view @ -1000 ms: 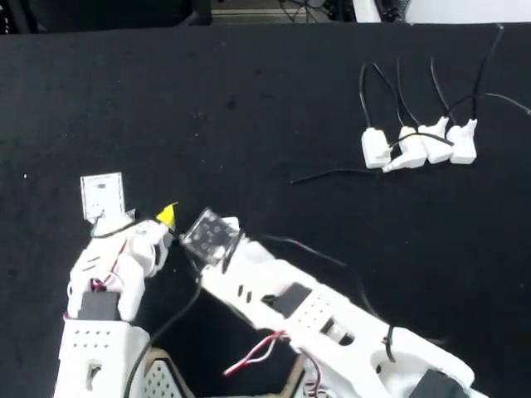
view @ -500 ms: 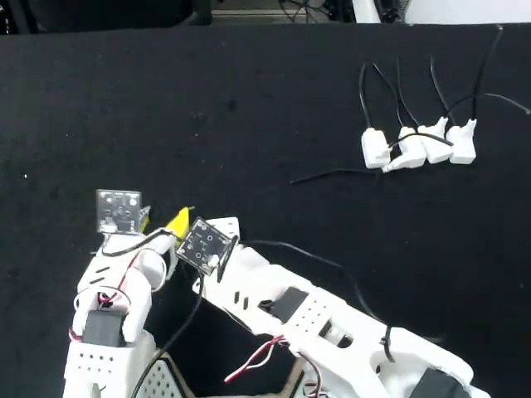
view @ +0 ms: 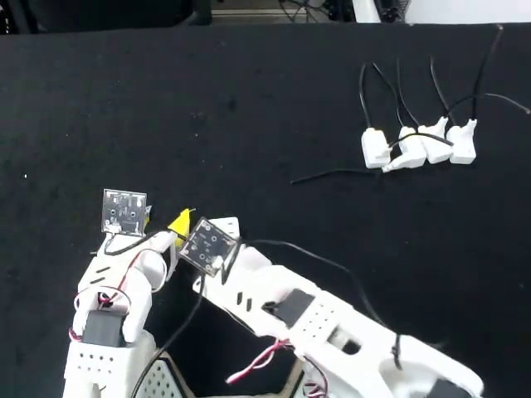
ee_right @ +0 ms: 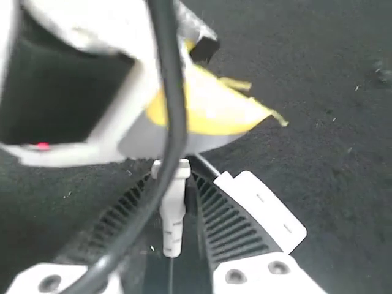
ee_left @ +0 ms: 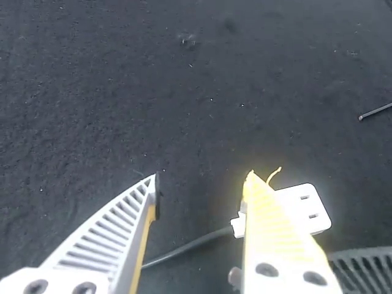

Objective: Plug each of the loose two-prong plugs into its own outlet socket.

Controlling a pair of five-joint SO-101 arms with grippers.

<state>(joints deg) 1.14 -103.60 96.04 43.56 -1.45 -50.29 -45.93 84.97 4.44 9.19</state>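
My right gripper [ee_right: 174,177] has its dark ribbed fingers shut on a white ribbed plug piece [ee_right: 172,220] with a black cord. A white block with two small slots [ee_right: 264,208] lies just outside one finger. That block [ee_left: 298,207] also sits behind the yellow finger [ee_left: 264,214] of my open left gripper [ee_left: 201,177], outside its jaws. In the high view both grippers meet at the near left, left gripper [view: 177,224] beside the right arm's tip [view: 214,240]. Several white plugs [view: 419,145] with cords lie together at the far right.
A loose black cord end [view: 328,174] trails left of the plug cluster. Black cords [view: 332,265] run back along the right arm. The black table [view: 249,108] stretches open between the arms and the cluster.
The left gripper has shifted right and slightly nearer, closing up beside the right gripper. The right arm has barely moved.
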